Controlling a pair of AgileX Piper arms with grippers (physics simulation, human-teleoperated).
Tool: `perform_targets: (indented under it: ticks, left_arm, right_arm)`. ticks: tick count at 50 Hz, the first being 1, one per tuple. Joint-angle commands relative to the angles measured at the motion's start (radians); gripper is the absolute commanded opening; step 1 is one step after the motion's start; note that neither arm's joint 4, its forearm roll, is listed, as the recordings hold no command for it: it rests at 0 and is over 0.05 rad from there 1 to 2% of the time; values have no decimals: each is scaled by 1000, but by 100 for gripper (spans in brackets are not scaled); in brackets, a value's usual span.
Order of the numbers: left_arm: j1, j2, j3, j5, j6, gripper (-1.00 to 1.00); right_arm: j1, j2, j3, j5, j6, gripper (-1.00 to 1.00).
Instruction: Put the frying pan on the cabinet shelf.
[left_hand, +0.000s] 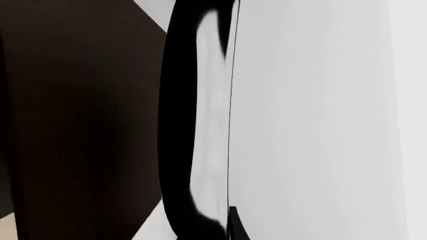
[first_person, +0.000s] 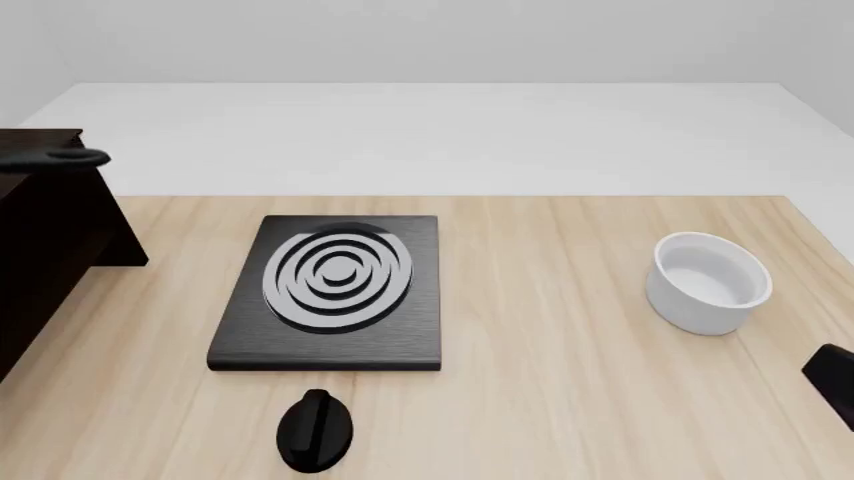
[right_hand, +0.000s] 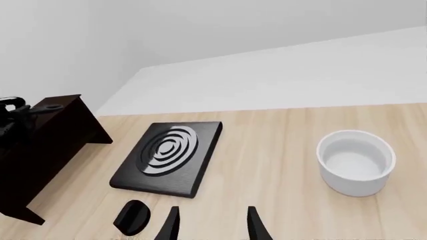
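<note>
The frying pan fills the left wrist view very close up and edge-on: black rim, glossy pale-grey inside. The dark cabinet lies right behind it. In the front view the cabinet stands at the far left, and the black handle end pokes out at the level of its flat top; the pan's bowl is cut off by the frame edge. In the right wrist view the handle loop shows at the cabinet top, beside a dark clump that is my left gripper; its jaws are hidden. My right gripper is open and empty, low over the table's near side.
A black square stove plate with silver rings lies left of centre, with a black knob in front of it. A white bowl stands at the right. Part of my right arm shows at the right edge.
</note>
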Motion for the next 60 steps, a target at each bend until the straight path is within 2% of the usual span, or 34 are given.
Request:
perform_targets:
  ticks: [1, 24, 25, 45, 51, 56, 58, 60]
  left_arm:
    - [9, 19, 4, -43, -23, -100]
    - [30, 72, 15, -61, -36, -100]
    - [30, 71, 14, -59, -34, 100]
    - [23, 57, 35, -62, -23, 100]
    - [19, 39, 70, -81, -24, 100]
    - [-8, -9, 106, -102, -2, 100]
    - [-12, -30, 109, -81, 28, 100]
    - [-14, -35, 125, -96, 22, 100]
  right_arm:
    - [0, -5, 11, -1, 4, 100]
    - [-7, -15, 39, -12, 10, 100]
    - [-7, -15, 39, -12, 10, 100]
    - [-4, -16, 55, -18, 12, 100]
    - [-5, -18, 56, -16, 15, 100]
    - [-7, -21, 59, -12, 15, 100]
    - [-6, -22, 61, -13, 16, 100]
    - [-5, -21, 66, -16, 17, 100]
